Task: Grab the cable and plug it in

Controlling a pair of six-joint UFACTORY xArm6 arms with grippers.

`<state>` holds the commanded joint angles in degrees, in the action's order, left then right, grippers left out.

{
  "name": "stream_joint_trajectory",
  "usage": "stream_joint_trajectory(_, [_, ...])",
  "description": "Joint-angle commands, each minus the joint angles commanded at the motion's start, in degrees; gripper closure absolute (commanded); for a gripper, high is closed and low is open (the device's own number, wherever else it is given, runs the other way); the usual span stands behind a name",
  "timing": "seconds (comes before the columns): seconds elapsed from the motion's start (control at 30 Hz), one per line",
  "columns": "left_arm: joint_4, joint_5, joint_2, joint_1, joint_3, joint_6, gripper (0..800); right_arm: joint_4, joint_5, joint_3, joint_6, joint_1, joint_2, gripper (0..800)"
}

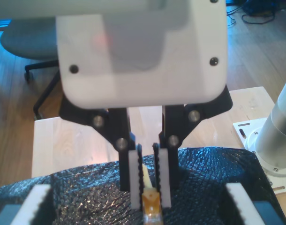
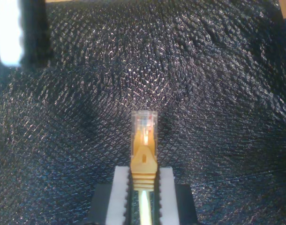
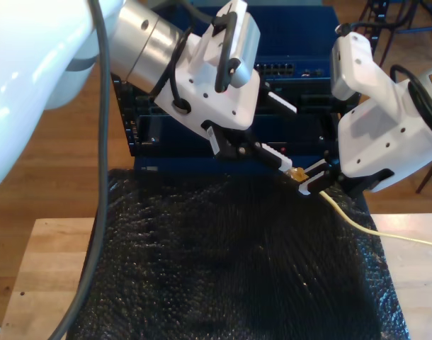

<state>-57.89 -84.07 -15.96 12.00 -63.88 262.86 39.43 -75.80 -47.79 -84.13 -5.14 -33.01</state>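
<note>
The cable point(image 3: 386, 236) is thin and pale yellow, and it trails off toward the exterior view's right over the table. Its clear plug point(image 2: 144, 124) with the orange boot point(image 1: 151, 202) sticks out past my second gripper point(image 2: 143, 177), which is shut on the cable just behind the boot. That gripper point(image 3: 316, 180) belongs to the arm on the exterior view's right and faces my first wrist camera point(image 1: 150, 187). My first gripper point(image 3: 290, 136) is open, its pads point(image 1: 37, 201) wide apart on either side of the plug point(image 3: 297, 173). One of its fingers point(image 2: 9, 33) shows blurred in the second wrist view.
A black textured mat point(image 3: 223, 269) covers the wooden table point(image 3: 32, 283). Behind it stands a dark blue rack with a row of ports point(image 3: 287, 69). A white arm base point(image 1: 279, 136) and an office chair point(image 1: 30, 42) are visible beyond the table.
</note>
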Motion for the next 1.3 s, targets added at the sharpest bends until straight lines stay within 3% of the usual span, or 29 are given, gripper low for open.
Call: stream_joint_trajectory(1.3, [0.4, -0.1, 0.7, 1.1, 2.4, -2.2, 15, 0.1, -0.1, -1.8, 0.0, 1.6, -0.4, 796])
